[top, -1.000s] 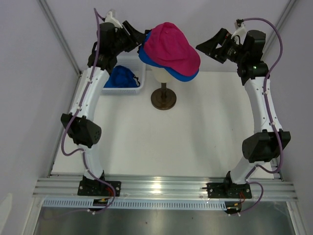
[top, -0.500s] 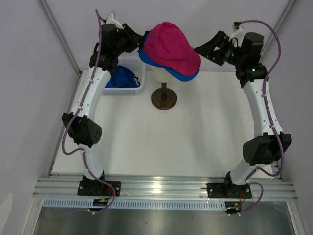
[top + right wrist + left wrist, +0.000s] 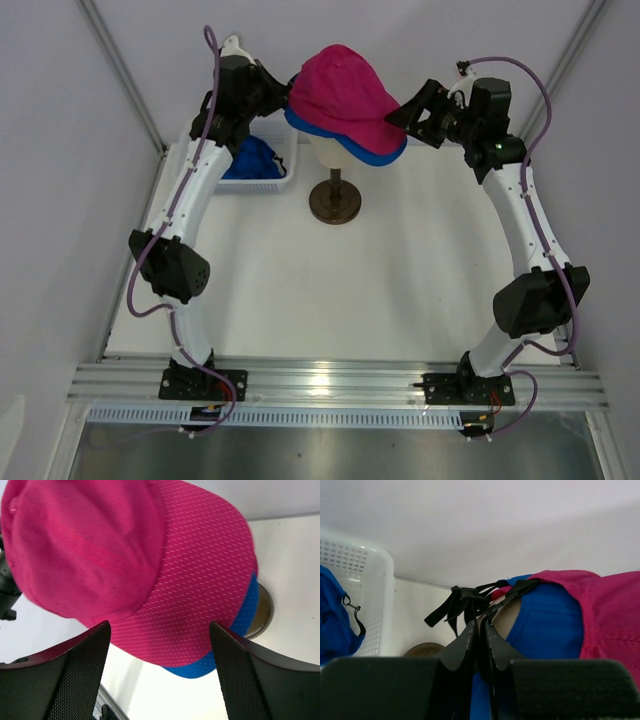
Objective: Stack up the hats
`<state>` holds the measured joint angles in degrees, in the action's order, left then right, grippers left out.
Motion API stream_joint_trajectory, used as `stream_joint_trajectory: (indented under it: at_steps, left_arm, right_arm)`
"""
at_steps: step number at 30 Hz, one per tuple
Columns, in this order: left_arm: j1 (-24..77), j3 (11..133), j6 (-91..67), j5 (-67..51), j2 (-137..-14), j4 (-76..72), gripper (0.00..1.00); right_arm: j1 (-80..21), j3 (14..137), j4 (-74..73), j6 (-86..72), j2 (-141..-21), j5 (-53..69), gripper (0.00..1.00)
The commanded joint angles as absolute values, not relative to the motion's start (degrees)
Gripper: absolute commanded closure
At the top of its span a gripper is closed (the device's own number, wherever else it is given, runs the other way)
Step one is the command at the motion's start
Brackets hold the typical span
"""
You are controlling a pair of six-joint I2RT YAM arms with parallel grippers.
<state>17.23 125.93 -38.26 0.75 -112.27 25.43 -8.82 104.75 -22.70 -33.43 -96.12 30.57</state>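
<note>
A magenta pink hat (image 3: 345, 90) lies over a bright blue hat (image 3: 375, 155) on the cream mannequin head (image 3: 325, 152). Another blue hat (image 3: 250, 160) lies in the white basket. My left gripper (image 3: 275, 85) is at the back of the stacked hats. In the left wrist view its fingers (image 3: 470, 640) are pressed nearly together on a black back strap (image 3: 515, 591). My right gripper (image 3: 402, 112) stands open at the brim end. The pink brim (image 3: 200, 580) and a blue brim edge (image 3: 240, 625) show between its fingers (image 3: 75, 670), apart from them.
The white mesh basket (image 3: 285, 185) stands at the back left, beside the mannequin's dark round base (image 3: 335, 205). White walls close in at the back and both sides. The arms' mounting rail (image 3: 330, 385) runs along the near edge.
My left gripper has closed and moved down at the back of the hats. My right gripper has moved left to the brim and narrowed slightly.
</note>
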Motion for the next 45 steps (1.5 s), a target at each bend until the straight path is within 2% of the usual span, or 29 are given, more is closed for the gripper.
stream_joint_trajectory:
  at_steps: [1, 6, 15, 19, 22, 27, 30, 31, 34, 35, 37, 39, 40, 45]
  left_arm:
    - [17.6, 121.0, -36.5, 3.1, -110.2, 28.7, 0.85]
    - [17.4, 115.9, -36.1, 4.5, -107.6, 28.0, 0.84]
    - [17.0, 107.0, -35.2, 2.7, -103.2, 22.8, 0.76]
    - [16.5, 103.8, -34.5, 0.7, -102.0, 21.0, 0.71]
    - [16.0, 100.2, -34.0, -1.7, -100.1, 17.1, 0.62]
    - [15.1, 98.2, -34.1, -3.8, -98.3, 15.6, 0.57]
    - [14.8, 97.6, -33.9, -3.9, -96.4, 15.6, 0.48]
    - [14.7, 97.5, -34.0, -3.8, -95.8, 15.6, 0.38]
    - [12.9, 97.9, -34.5, -5.4, -93.1, 15.5, 0.25]
    - [11.5, 98.3, -35.0, -5.7, -92.3, 15.6, 0.22]
    - [9.8, 99.0, -35.3, -6.3, -89.8, 15.9, 0.14]
    - [6.7, 100.4, -35.2, -7.5, -87.6, 17.4, 0.10]
    - [5.7, 101.4, -35.2, -7.5, -87.0, 18.3, 0.06]
    - [-2.4, 99.1, -34.5, -10.4, -84.6, 20.4, 0.03]
  right_arm:
    - [-8.6, 104.1, -21.6, -34.4, -96.1, 28.3, 0.19]
    - [-8.6, 103.4, -21.0, -34.9, -96.6, 28.0, 0.30]
    - [-8.7, 102.8, -20.7, -35.0, -97.3, 28.1, 0.40]
    - [-8.7, 102.7, -21.0, -34.6, -97.6, 27.4, 0.40]
    - [-8.6, 103.0, -21.1, -34.6, -98.2, 27.3, 0.39]
    - [-7.3, 106.7, -22.4, -33.5, -99.7, 27.9, 0.34]
    - [-5.0, 114.6, -25.7, -32.7, -102.8, 31.7, 0.30]
    - [-4.1, 116.9, -26.8, -31.8, -103.6, 32.8, 0.29]
    - [-3.2, 125.2, -30.8, -29.5, -105.4, 35.7, 0.22]
    - [-2.7, 128.7, -31.8, -28.0, -105.5, 36.4, 0.18]
    - [-2.3, 131.6, -34.2, -26.4, -105.1, 36.9, 0.14]
    - [-1.5, 133.9, -36.4, -24.4, -103.4, 36.8, 0.10]
    - [-1.2, 133.8, -36.9, -23.7, -102.3, 36.9, 0.09]
    - [-0.9, 126.6, -38.9, -19.0, -95.3, 36.7, 0.05]
